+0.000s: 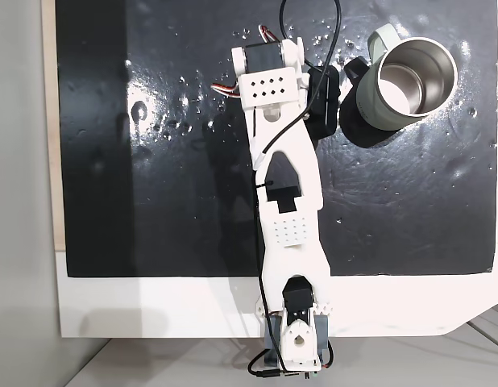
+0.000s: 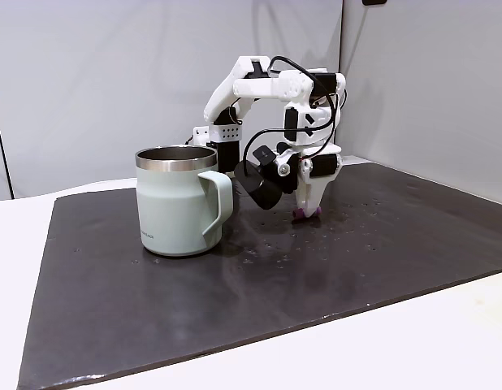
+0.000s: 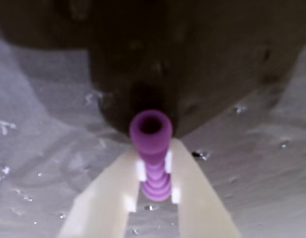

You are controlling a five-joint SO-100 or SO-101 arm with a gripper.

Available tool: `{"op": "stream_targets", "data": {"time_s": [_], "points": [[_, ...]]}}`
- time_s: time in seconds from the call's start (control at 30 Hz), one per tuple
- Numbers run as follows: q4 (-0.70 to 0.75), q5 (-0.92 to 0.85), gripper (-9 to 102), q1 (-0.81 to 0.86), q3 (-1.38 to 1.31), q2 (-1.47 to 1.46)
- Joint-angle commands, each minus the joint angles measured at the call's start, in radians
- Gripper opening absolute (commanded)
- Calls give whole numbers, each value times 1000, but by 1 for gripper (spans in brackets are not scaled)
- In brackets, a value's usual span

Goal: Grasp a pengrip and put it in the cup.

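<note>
The cup [image 1: 408, 85], a pale sage-green mug, stands upright on the black mat [image 1: 152, 201]; in a fixed view from above its shiny steel interior shows bare, with nothing inside. In a fixed view from the side [image 2: 179, 201] the loop handle faces right, toward the arm, and the bottom of the cup's interior cannot be seen from there.

The wrist view gives what the others do not: the purple ribbed pengrip [image 3: 153, 153] sits between the two pale fingers [image 3: 111, 198], which press against its sides, its open end facing the camera. The gripper [image 3: 154, 191] is closed on it.

From the side, the gripper [image 2: 307, 213] points down at the mat, just right of the cup and apart from it, with a speck of purple [image 2: 306, 214] at its tip near the mat surface. From above, the white arm [image 1: 285, 210] covers that spot.
</note>
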Motion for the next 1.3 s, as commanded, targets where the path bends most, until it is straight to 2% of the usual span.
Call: {"op": "stream_targets", "data": {"time_s": [0.0,0.6,0.9,1.07,1.27], "points": [[25,0,0,32,-72,58],[28,-48,0,17,170,699],[28,-74,0,51,193,836],[28,-95,0,127,230,864],[28,-176,0,305,284,925]]}}
